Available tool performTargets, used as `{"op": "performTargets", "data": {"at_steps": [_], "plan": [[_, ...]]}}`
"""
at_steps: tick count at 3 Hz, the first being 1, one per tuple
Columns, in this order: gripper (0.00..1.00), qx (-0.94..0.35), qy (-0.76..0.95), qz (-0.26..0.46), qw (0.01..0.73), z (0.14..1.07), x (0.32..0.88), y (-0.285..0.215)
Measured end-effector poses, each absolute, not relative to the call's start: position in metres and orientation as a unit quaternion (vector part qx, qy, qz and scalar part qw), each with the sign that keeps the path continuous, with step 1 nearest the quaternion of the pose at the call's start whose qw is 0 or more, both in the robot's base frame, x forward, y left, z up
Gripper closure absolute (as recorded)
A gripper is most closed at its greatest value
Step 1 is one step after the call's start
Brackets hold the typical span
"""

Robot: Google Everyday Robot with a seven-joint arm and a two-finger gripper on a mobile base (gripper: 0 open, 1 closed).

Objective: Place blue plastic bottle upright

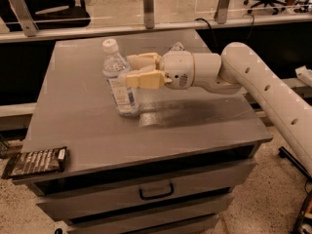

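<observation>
**Setting the bottle down, release under way**

Past the snack bar [36, 161] at the table [195, 126] edge, we see the blue plastic bottle [121, 89] base-down mid-table (cap leaning left). The gripper [126, 70] jaws are opening around it. Next move: finish letting go gently.

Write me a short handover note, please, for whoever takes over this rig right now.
Gripper: reaching in from the right over the table, letting go of the blue plastic bottle around its middle.
Bottle: cap up, leaning slightly left, base at the tabletop; whether it rests fully I cannot tell.
Done: bottle nearly upright, grip opening.
Left: finish releasing the bottle and back off to the right without nudging it.
Nearby: a small clear bottle peeking behind the gripper, and a dark packet at the front left corner.
</observation>
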State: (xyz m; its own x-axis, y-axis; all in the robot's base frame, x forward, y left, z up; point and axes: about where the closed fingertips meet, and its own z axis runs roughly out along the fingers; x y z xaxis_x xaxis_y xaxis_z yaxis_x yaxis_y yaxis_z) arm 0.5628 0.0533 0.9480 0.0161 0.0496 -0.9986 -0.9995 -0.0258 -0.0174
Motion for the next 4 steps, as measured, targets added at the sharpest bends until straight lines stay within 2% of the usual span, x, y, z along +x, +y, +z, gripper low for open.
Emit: {"op": "performTargets", "data": {"at_steps": [1, 2, 4], "plan": [[0.13, -0.495, 0.489, 0.513, 0.502, 0.932, 0.563, 0.046], [0.0, -0.492, 0.497, 0.51, 0.501, 0.926, 0.566, 0.038], [0.0, -0.493, 0.556, 0.456, 0.49, 0.935, 0.567, -0.02]]}}
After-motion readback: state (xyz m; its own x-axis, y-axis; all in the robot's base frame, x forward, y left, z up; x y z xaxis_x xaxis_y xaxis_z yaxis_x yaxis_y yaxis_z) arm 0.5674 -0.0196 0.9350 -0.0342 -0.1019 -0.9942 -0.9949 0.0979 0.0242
